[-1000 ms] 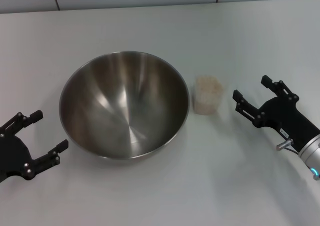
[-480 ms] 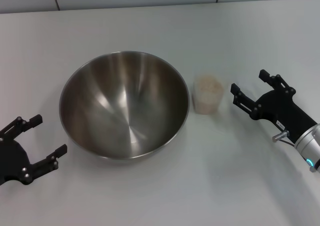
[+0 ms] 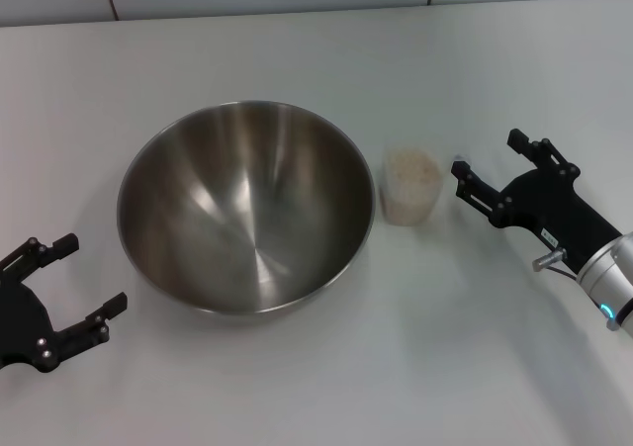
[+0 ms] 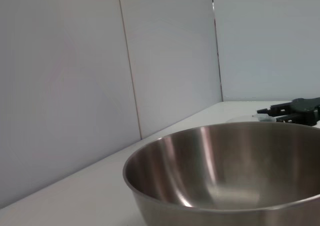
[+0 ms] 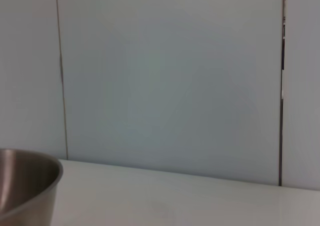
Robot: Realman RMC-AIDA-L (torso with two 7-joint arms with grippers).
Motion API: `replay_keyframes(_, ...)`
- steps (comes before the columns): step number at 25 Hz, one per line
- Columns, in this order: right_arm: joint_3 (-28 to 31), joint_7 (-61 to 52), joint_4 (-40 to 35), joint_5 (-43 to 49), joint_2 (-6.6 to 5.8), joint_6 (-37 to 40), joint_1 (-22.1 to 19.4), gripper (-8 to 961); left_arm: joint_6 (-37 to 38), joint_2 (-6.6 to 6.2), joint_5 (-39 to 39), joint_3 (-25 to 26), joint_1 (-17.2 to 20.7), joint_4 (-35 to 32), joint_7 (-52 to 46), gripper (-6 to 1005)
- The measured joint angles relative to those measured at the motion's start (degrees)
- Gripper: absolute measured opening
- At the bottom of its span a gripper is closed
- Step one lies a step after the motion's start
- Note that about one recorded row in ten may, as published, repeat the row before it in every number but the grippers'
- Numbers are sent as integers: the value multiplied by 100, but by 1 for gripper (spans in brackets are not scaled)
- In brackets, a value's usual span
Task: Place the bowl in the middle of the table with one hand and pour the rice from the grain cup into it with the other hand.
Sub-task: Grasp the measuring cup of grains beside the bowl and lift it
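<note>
Bowl: large round stainless-steel mixing bowl [image 3: 245,207], empty, upright near the middle of the plain white tabletop [image 3: 297,387]; rim and shiny inside also filling the left wrist view [image 4: 225,176].
Cup: small translucent plastic grain cup [image 3: 410,186], upright, just beside the bowl's rim on the robot's right, not visibly touching it.
Rice: pale off-white grains [image 3: 411,168] filling the cup to near its rim; none in the bowl.
Right claw: black two-pronged right claw [image 3: 487,164] on a silver-grey arm, wide open, empty, level with the cup and just to its right, prongs pointing to the back left, past its far side.
Left claw: black left claw [image 3: 87,276] at the tabletop's near left edge, wide open, empty, apart from the bowl's left side.
Key relation: cup off to the left of the right claw's opening, between claw and bowl; one prongtip near the cup wall, no contact seen; cup's long axis vertical, across the prongs' reach.
Nearer arm: right, by far; bowl between the left claw and the cup.
Step judged: bowl placing done, cup not yet gripped.
Risk judged: light cup nudged against the bowl or tipped if a prong strikes the wall before closing.
</note>
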State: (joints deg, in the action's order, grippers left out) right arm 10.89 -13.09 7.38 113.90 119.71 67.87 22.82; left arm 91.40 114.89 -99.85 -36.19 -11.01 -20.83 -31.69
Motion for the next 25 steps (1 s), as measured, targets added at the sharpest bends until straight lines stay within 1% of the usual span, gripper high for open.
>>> replay_keyframes(11, 45, 0, 1, 0, 0, -105, 134, 841, -1, -38, -43, -50, 21, -3, -70, 847)
replay_keyframes(16, 45, 111, 17, 1, 0, -75, 142, 688, -1, -38, -129, -48, 19, -12, -80, 847)
replay_keyframes(22, 121, 601, 208, 1, 0, -116, 144, 442, -2, -37, -131, -46, 5, -8, -84, 847)
replay_keyframes(25, 123, 676, 246, 1, -1, -127, 144, 339, -4, -37, -131, -46, 2, -9, -84, 847)
